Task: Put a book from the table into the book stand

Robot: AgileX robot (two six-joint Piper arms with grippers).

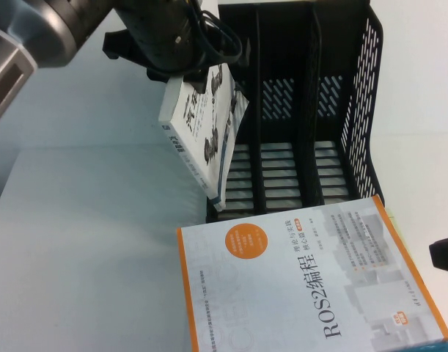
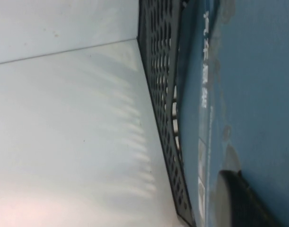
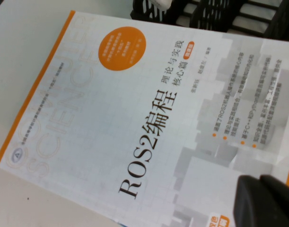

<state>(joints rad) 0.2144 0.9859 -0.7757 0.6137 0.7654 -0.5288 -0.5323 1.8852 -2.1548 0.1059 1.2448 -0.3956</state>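
At least three books appear, a blue one showing from under the ROS2 book: the white paperback (image 1: 203,130), clamped by the left gripper (image 1: 181,73) at upper centre, tilts against the black book stand (image 1: 304,110); "ROS2编程" book (image 1: 311,282) lies lower right on the table (image 1: 84,242). Right gripper (image 1: 445,255), right edge: finger state unclear.

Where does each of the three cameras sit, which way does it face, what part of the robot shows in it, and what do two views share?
High view: raised on the robot's side, angled down at the table; left claw holds the book by the book stand; right claw at the edge.
Left wrist view: looks along the book beside the stand's wall; one finger shows.
Right wrist view: looks down on the ROS2 book; right claw shows.
Shared: high and right wrist views both show the ROS2 book.
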